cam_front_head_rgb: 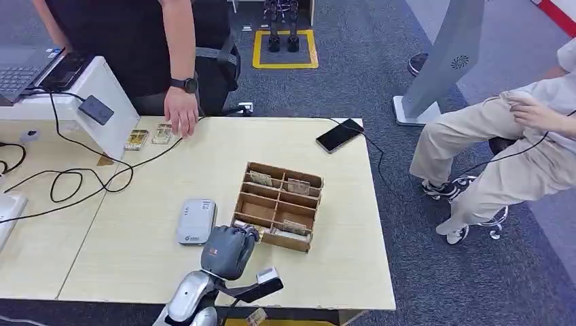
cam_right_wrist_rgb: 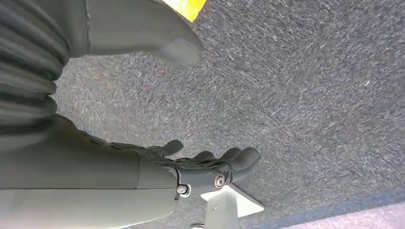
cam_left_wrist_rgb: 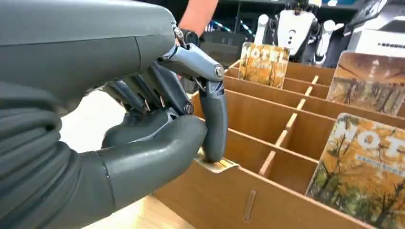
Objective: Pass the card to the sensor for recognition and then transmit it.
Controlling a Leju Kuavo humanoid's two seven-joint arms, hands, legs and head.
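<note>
Left wrist view: left hand (cam_left_wrist_rgb: 157,129) pinching a card (cam_left_wrist_rgb: 217,164) at the box (cam_left_wrist_rgb: 267,191) front slot; advise lowering it in and letting go; right hand (cam_right_wrist_rgb: 210,164) spread, idle.

Card (cam_left_wrist_rgb: 220,165): thin, pale edge, tilted over the front rim at near-left slot of wooden box (cam_front_head_rgb: 278,205), part of gold face seen. Sensor (cam_front_head_rgb: 197,221): flat grey-white pad, just left of box.
</note>
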